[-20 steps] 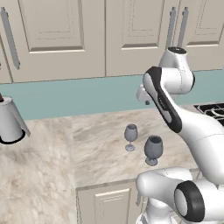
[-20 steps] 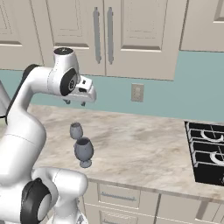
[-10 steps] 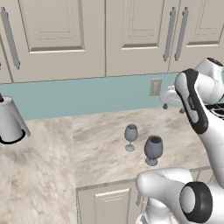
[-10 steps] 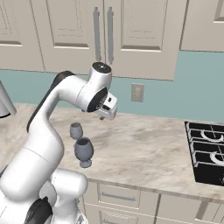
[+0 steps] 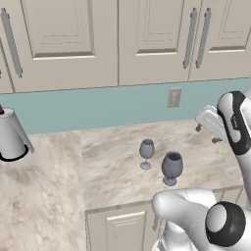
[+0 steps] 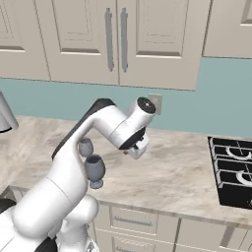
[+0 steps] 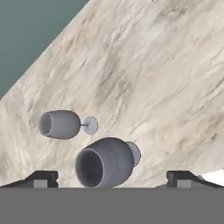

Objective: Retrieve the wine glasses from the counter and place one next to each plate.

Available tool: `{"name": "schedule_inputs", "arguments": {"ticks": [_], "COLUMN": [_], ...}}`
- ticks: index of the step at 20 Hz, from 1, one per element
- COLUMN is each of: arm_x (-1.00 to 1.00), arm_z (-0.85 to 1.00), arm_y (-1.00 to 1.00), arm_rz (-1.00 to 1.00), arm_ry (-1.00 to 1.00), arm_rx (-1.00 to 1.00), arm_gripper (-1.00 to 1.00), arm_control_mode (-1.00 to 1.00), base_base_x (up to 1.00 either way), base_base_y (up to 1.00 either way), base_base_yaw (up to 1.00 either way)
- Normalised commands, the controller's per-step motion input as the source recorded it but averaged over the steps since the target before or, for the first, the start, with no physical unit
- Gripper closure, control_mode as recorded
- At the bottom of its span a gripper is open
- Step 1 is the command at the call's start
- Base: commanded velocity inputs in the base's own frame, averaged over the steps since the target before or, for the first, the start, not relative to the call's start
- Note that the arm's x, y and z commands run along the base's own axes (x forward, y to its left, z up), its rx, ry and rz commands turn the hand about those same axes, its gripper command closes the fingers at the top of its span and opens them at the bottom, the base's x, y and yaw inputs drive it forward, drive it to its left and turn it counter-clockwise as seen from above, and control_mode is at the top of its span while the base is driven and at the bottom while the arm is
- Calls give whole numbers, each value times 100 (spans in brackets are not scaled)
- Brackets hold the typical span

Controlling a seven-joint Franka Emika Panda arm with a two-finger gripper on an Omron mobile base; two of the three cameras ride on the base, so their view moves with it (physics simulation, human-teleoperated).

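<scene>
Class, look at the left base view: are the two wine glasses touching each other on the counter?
No. The narrower wine glass and the wider-bowled wine glass stand upright with a strip of bare counter between them.

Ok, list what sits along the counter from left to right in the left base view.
Paper towel roll → narrower wine glass → wider wine glass → the arm's white hand at the right, above the counter.
</scene>
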Motion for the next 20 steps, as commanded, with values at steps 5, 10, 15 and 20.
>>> {"name": "schedule_inputs", "arguments": {"ticks": [5, 10, 15, 20], "arm_x": [-8, -15, -12, -1], "arm_z": [-45, -50, -41, -13], "arm_y": [-29, -13, -7, -17], "arm_rz": [-33, -30, -28, -24], "arm_ry": [15, 21, 25, 31], "arm_rx": [28, 23, 28, 41], "arm_gripper": [-100, -100, -100, -100], "arm_control_mode": [-100, -100, -100, -100], "base_base_x": [0, 0, 0, 0], "base_base_y": [0, 0, 0, 0], "base_base_yaw": [0, 0, 0, 0]}}
